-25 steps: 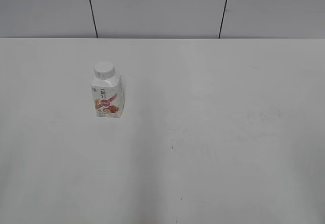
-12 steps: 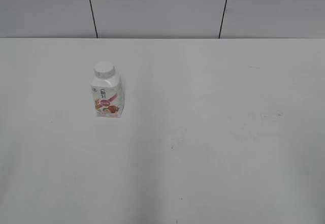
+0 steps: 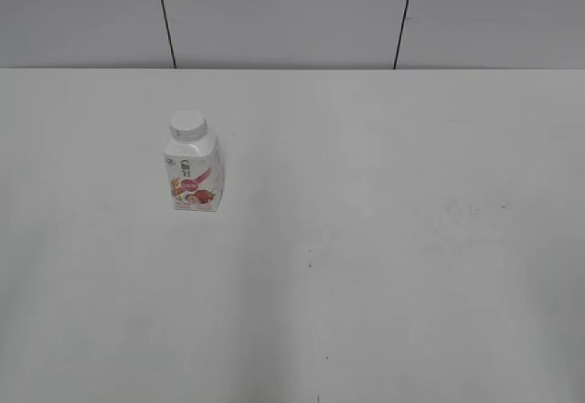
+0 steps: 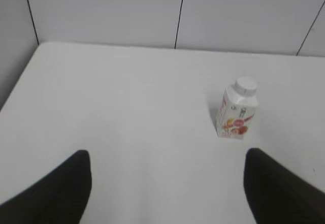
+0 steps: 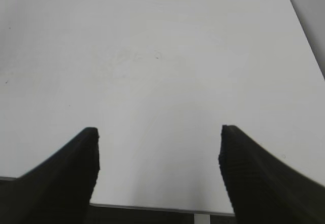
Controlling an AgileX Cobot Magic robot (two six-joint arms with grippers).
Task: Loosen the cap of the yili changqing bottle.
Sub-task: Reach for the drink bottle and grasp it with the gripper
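The yili changqing bottle stands upright on the white table, left of centre, its pink-red fruit label facing the front. The white ribbed cap sits on its neck. In the left wrist view the bottle and its cap show ahead and to the right. My left gripper is open and empty, well short of the bottle. My right gripper is open and empty above the table's near edge. Neither gripper shows in the exterior view.
The white table reaches back to a grey panelled wall. The table's near edge shows in the right wrist view, and its right edge runs along the upper right there.
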